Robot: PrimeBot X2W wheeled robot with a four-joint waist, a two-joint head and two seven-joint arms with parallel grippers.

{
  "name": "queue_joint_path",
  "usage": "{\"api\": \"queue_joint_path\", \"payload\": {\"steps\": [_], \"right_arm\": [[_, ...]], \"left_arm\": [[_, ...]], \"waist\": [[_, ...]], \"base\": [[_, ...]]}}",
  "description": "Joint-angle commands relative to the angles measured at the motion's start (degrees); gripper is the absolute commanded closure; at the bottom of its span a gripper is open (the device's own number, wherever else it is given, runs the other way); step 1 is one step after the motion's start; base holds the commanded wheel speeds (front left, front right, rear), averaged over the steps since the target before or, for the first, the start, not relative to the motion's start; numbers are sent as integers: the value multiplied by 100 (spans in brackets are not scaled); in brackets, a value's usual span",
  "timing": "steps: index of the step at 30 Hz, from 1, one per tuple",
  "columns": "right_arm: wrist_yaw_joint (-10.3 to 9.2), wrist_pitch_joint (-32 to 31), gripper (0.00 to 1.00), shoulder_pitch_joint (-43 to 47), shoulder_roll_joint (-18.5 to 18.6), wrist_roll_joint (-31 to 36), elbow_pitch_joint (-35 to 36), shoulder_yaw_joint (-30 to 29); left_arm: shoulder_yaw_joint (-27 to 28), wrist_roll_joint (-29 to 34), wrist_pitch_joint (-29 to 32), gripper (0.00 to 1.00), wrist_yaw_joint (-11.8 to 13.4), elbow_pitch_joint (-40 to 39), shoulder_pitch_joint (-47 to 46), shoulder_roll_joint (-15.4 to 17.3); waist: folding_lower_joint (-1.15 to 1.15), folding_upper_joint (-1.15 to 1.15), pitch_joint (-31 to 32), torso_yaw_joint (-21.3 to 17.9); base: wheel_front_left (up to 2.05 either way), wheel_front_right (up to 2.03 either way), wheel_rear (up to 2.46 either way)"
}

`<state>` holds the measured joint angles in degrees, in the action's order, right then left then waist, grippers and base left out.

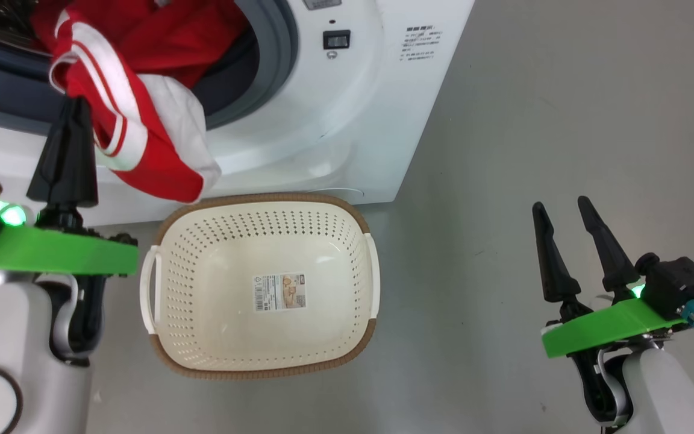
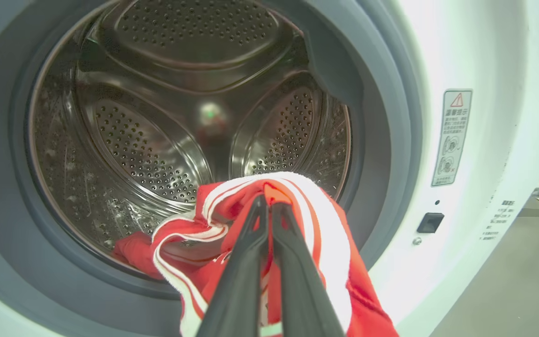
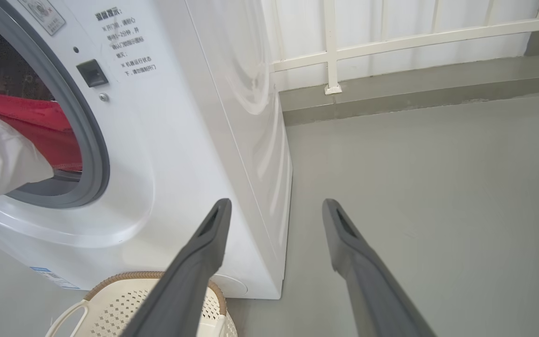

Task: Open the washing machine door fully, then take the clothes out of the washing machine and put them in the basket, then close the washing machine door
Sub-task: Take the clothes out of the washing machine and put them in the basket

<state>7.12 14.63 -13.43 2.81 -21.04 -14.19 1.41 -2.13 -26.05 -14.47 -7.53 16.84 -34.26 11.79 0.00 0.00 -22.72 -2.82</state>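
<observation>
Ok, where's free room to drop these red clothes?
The basket, before the washing machine, is bare inside. Floor between it and the right gripper is free. Crowded: the drum mouth, where the left gripper clamps the clothes.

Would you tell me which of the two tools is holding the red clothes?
The left tool, shut on the clothes at the washing machine opening; the right tool stands open and empty beside the basket.

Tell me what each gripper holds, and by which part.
Left gripper is shut on the clothes, pinching a white-striped red fold. Right gripper is open, holding nothing.
</observation>
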Motion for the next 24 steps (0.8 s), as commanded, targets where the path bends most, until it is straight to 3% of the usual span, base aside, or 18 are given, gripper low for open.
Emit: {"api": "queue_joint_path", "payload": {"steps": [1, 17, 24], "right_arm": [[36, 37, 0, 126, 7, 62, 132, 97], [36, 37, 0, 237, 7, 102, 186, 0], [36, 37, 0, 179, 7, 91, 185, 48]], "left_arm": [[243, 79, -52, 100, 5, -293, 117, 180], [703, 218, -52, 100, 5, -2258, 935, -110], [587, 223, -52, 100, 5, -2227, 1145, -148]], "waist": [[0, 0, 27, 13], [0, 0, 79, 83], [0, 0, -15, 96]], "base": [[0, 0, 0], [0, 0, 0], [0, 0, 0]]}}
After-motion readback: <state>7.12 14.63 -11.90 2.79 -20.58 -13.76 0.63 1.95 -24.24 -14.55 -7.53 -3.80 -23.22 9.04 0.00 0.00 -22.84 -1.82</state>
